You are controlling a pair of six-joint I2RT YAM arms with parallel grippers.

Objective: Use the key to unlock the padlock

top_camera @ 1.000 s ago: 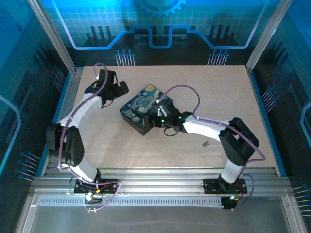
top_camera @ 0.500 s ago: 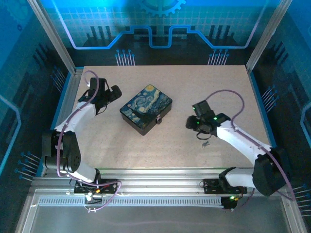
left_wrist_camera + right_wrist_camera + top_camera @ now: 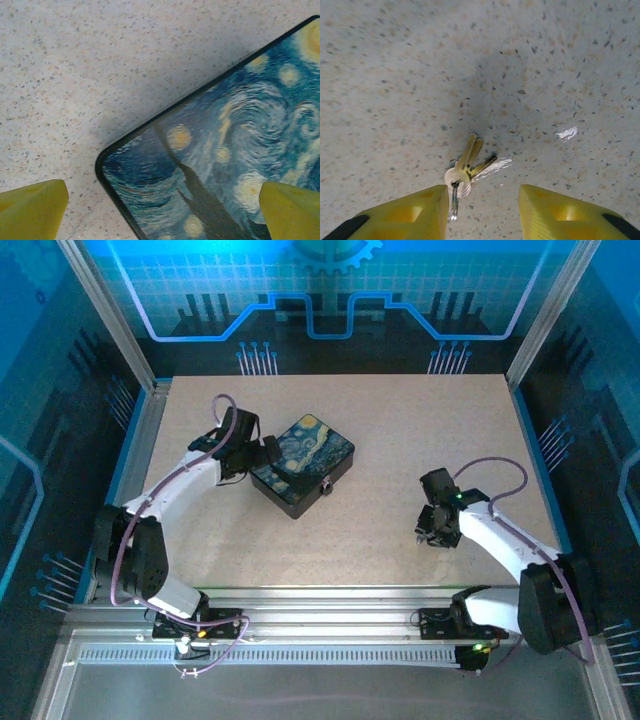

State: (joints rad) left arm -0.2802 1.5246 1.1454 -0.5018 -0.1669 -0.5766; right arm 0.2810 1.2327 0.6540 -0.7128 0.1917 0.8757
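A small bunch of thin brass-coloured keys (image 3: 468, 166) on a ring lies flat on the speckled table. My right gripper (image 3: 482, 212) is open just above it, with the key ring close to the left yellow finger (image 3: 407, 212). In the top view the right gripper (image 3: 432, 530) points down at the table's right side. The tiny dark padlock (image 3: 327, 486) hangs at the near side of the painted box (image 3: 300, 462). My left gripper (image 3: 160, 215) is open and straddles the box's left corner (image 3: 107, 162), one finger over the table and one over the lid.
The dark box with its swirling blue-yellow lid (image 3: 225, 150) sits left of the table's centre. A small shiny mark (image 3: 567, 133) lies on the table right of the keys. Aluminium rails (image 3: 320, 605) run along the near edge.
My right gripper has left the box, swung right and come down over the keys. My left gripper drew back, then moved in over the box's left corner.
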